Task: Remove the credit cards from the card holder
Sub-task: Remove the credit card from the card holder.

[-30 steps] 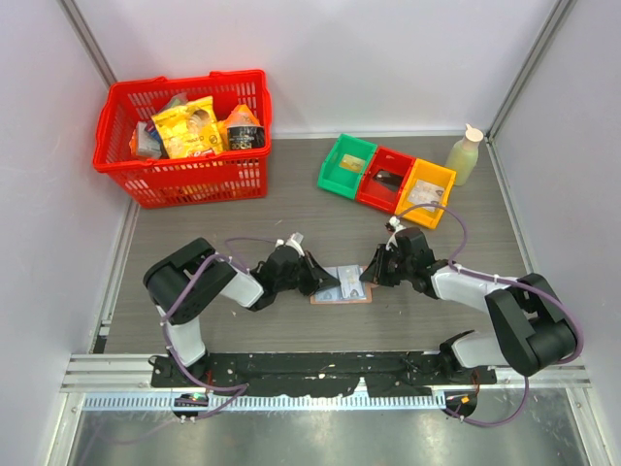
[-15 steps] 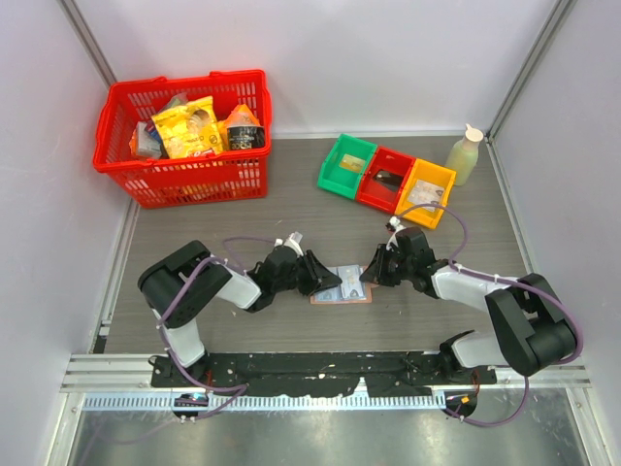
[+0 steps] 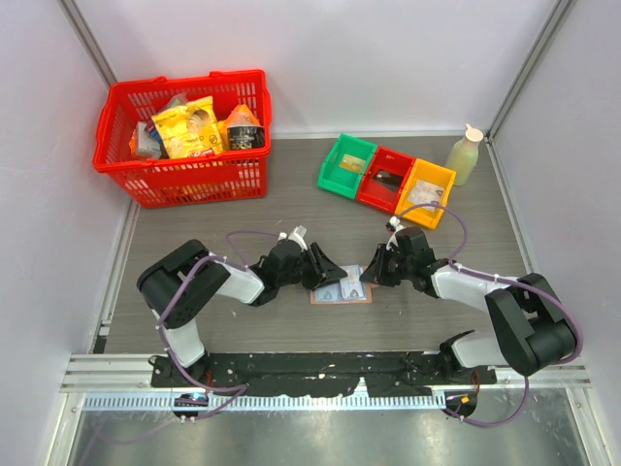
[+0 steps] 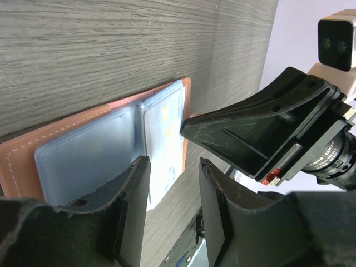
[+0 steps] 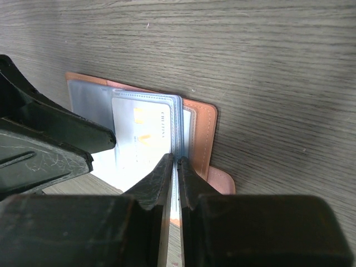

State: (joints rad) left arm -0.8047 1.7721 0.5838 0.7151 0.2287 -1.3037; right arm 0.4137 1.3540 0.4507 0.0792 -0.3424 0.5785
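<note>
R hand [image 5: 177, 172] pinches card holder [image 5: 200, 119] sleeve edge; L hand [image 4: 173, 169] released, jaws apart above it.

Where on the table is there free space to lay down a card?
Free: the table strip between red basket and green bin; also in front of the basket. Crowded: around the card holder, between left gripper and right gripper.

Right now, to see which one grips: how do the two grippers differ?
The left gripper has jaws apart, nothing between them; the right gripper is nearly shut on a thin pale edge of the card holder. The left sits at the holder's left side, the right at its right side. Both hang low over it.
</note>
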